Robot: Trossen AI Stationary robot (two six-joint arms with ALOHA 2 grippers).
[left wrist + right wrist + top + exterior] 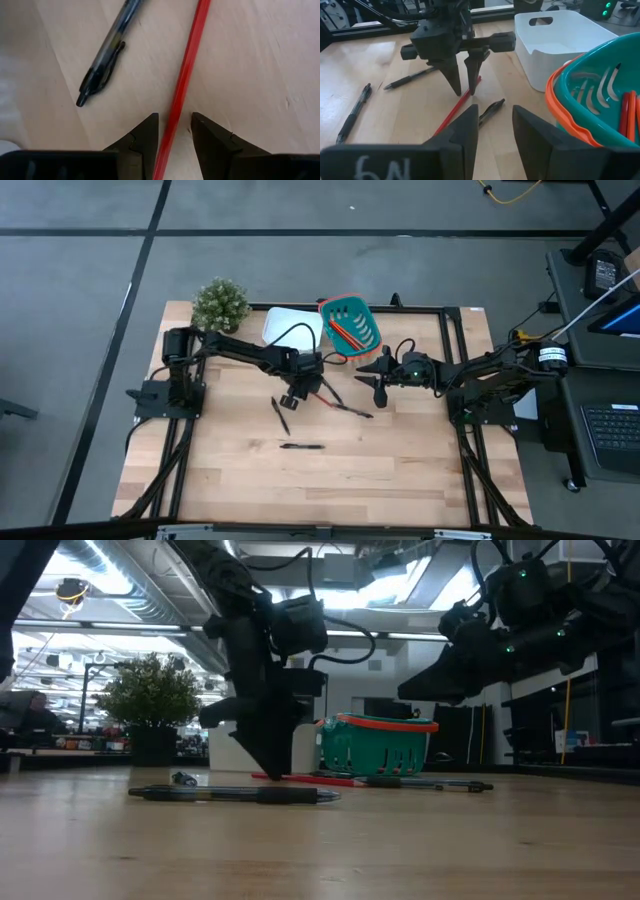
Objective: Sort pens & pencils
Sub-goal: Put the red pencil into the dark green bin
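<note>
Your red pencil lies flat on the desk near its middle, and the left gripper stands straight over it with a finger on each side. The jaws are parted and the fingertips are down at the wood, not yet closed on the pencil. So this one is lined up for a pick but not picked.

Just beside it lies a black pen, and in the right wrist view another pen sits close to the pencil's near end. Two more pens lie on the near-left part of the desk: one slanted and one lying level, nearer you.

At the far edge, the teal basket with an orange rim already holds at least two red pencils; you can judge that part of the sort is under way. The white bin to its left looks empty from the right wrist view, so by that showing no pen has been sorted.

The right gripper waits right of centre, raised off the desk, jaws apart and holding nothing.

Left to do, as far as you can see: this pencil, then all the pens.
</note>
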